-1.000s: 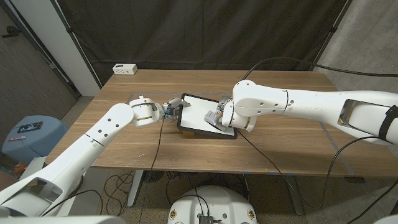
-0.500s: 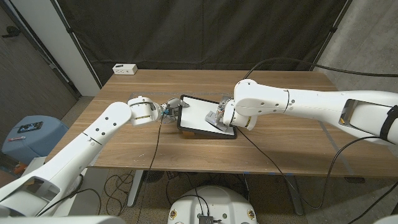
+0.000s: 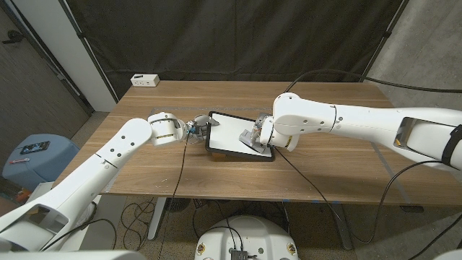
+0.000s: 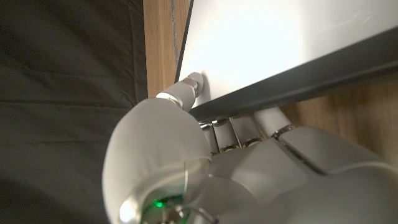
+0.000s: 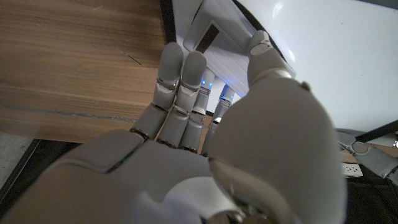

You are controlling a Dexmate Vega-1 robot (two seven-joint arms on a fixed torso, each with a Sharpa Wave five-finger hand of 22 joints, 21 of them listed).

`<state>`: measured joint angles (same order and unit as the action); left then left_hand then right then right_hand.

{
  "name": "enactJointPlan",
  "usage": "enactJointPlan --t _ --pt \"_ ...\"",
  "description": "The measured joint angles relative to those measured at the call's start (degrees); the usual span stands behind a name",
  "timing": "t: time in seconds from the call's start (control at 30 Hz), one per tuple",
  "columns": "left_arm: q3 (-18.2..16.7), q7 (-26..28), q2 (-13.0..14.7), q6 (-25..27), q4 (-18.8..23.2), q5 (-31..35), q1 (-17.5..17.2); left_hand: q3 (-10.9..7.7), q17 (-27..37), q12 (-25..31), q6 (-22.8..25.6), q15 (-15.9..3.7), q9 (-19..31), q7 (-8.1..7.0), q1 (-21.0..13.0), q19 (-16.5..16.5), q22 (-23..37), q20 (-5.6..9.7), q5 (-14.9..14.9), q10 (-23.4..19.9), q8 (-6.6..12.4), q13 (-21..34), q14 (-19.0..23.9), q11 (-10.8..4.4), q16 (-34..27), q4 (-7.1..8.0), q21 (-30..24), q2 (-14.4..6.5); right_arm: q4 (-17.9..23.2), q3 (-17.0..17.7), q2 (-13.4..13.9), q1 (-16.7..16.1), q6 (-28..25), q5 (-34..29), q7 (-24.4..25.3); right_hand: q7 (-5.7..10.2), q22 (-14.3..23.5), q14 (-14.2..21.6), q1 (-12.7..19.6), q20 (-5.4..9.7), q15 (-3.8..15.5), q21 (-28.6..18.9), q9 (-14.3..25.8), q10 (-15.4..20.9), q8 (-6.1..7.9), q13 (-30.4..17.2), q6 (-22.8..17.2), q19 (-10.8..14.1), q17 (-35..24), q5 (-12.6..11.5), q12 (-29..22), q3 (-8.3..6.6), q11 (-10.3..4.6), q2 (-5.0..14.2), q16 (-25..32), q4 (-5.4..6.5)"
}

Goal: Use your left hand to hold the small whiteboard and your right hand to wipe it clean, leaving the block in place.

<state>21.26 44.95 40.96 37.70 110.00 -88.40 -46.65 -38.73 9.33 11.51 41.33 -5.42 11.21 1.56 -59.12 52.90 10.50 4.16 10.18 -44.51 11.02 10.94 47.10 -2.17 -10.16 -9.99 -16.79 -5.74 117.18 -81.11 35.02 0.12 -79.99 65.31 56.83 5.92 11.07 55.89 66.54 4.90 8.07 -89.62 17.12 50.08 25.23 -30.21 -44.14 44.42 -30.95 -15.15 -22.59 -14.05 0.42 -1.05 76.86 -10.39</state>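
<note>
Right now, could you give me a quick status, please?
Left hand grips whiteboard edge. Right hand presses block on it. Nothing in the way.

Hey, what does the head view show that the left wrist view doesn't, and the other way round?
Head view alone: the whole wooden table, the right hand with the block on the whiteboard's right part, a white power strip at the table's far left corner, and a blue bin on the floor. Left wrist view alone: up close, a fingertip of the left hand pressed on the white surface, other fingers passing under the dark frame. Both share the whiteboard with the left hand gripping its edge.
</note>
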Motion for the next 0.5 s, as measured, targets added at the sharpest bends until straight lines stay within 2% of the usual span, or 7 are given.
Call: enactJointPlan --t 0.5 --pt "0.2 0.2 0.4 -0.4 -0.1 -0.8 0.2 0.0 0.2 0.0 0.0 0.0 0.0 0.0 0.0 -0.1 0.0 -0.1 0.0 0.0 0.0 0.0 0.0 0.0 0.0 0.0 0.2 0.0 -1.4 0.4 0.1 -0.6 0.0 0.1 0.1 -0.19 0.0 0.3 0.4 0.0 0.31 0.0 0.0 0.0 -0.02 -1.8 -0.2 0.0 -0.3 -0.1 0.0 0.01 0.0 -0.38 0.0 0.01"
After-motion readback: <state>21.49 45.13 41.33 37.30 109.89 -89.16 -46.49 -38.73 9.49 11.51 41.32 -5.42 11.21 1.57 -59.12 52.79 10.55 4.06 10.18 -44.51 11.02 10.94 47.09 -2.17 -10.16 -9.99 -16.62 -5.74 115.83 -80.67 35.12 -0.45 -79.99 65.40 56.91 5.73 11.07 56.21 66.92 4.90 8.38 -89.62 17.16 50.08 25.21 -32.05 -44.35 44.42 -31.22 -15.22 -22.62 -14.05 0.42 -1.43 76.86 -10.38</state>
